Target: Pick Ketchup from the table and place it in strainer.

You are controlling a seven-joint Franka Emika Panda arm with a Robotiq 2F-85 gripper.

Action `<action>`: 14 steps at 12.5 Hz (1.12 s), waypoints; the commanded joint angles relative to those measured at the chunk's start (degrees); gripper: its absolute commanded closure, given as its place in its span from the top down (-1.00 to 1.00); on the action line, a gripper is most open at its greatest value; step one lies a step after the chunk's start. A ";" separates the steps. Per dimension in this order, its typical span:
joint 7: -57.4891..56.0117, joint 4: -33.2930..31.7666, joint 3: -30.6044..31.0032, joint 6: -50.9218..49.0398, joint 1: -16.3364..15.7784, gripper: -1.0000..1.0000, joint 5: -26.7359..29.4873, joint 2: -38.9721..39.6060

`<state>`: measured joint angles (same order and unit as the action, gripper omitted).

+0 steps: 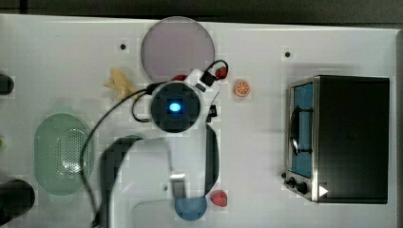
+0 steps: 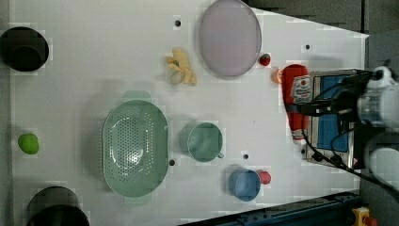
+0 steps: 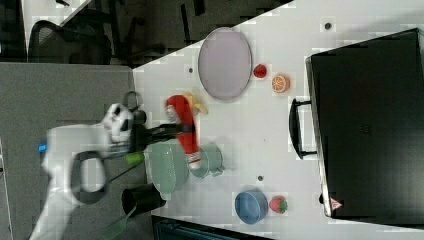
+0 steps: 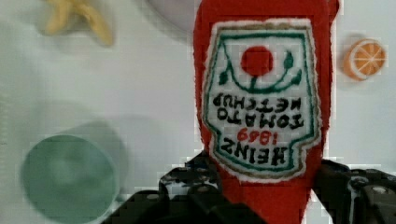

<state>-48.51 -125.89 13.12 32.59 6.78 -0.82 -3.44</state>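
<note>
Ketchup (image 4: pixel 261 102) is seen held in the wrist view, its label upside down, with the gripper (image 4: pixel 261 196) closed on the bottle's lower part; a green mug (image 4: pixel 67 177), an orange slice (image 4: pixel 364 58) and a yellow piece (image 4: pixel 79 21) lie on the white table (image 4: pixel 140 93) below. In the left view the red bottle is shown clamped above the table (in front of the toaster oven (image 2: pixel 329 117)), well apart from the strainer (image 2: pixel 135 146), beside which the mug stands. In the right view the bottle is carried clear of the table, its tip hanging near the mug, with the strainer just beside. In the top view the arm (image 1: pixel 173 107) is seen from above, and the strainer lies at the top view's left.
</note>
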 commanded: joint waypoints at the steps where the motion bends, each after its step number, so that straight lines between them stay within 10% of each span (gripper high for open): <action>1: 11.87 1.36 5.85 -7.23 -1.90 0.23 0.59 -3.09; 14: 52.99 2.53 31.10 14.06 -4.49 0.23 4.73 14.48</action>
<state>-2.90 -123.32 44.62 45.38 0.45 3.79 10.35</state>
